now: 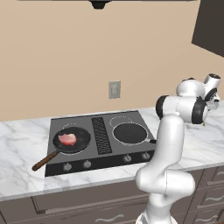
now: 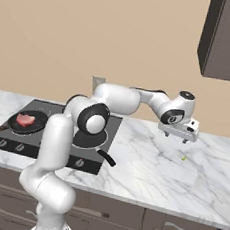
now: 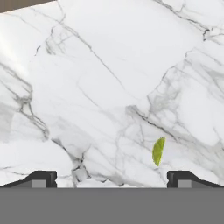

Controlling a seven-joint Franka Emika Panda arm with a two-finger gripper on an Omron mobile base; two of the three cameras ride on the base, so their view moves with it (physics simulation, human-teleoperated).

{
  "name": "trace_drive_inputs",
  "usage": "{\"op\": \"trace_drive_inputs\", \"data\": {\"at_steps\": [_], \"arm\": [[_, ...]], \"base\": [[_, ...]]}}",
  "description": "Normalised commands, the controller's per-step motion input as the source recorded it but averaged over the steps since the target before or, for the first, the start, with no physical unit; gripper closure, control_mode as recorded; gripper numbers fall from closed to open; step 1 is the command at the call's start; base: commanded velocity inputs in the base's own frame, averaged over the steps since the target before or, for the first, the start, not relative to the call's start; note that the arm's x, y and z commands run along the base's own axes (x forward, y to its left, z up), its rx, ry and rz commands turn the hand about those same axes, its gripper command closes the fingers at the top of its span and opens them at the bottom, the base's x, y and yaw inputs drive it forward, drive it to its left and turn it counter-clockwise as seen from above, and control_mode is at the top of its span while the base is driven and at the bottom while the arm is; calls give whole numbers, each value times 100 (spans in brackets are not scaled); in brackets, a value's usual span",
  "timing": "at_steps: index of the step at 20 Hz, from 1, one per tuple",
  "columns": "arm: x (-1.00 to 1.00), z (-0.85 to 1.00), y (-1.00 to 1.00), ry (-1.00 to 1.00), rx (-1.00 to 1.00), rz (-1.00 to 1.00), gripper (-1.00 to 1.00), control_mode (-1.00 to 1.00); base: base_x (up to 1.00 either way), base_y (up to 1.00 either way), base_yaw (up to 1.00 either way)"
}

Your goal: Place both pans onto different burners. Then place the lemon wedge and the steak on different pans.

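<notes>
From the left base view, both pans already sit on separate burners of the cooktop: the wooden-handled pan on the left ring with the steak lying in it, the all-dark pan on the right ring, bare, which I judge is kept free for the lemon. My arm is swung well off to the right, away from the stove, because the one piece left to fetch lies out there on the desk.

From the right base view, my tool hangs above the marble, fingers pointing down, with the lemon wedge a tiny green speck on the surface just below and slightly to one side of it. The stretch of desk around it is bare; the dark pan's handle and the cooktop edge are well apart, and the front edge of the desk is not close.

From the hand view, the wedge lies on the marble just inside my right-hand fingertip, off centre. The tool is released, fingers spread wide, grasping nothing. I judge I should shift sideways to centre the wedge before descending.
</notes>
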Motion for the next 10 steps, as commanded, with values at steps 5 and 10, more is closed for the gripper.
{"op": "trace_drive_inputs", "data": {"at_steps": [5, 10], "arm": [[0, 0, -29, 0, 0, -8, -100, -100], [-8, 0, -31, 1, 0, -1, -100, -100]], "base": [[0, 0, 0], [0, 0, 0]]}}
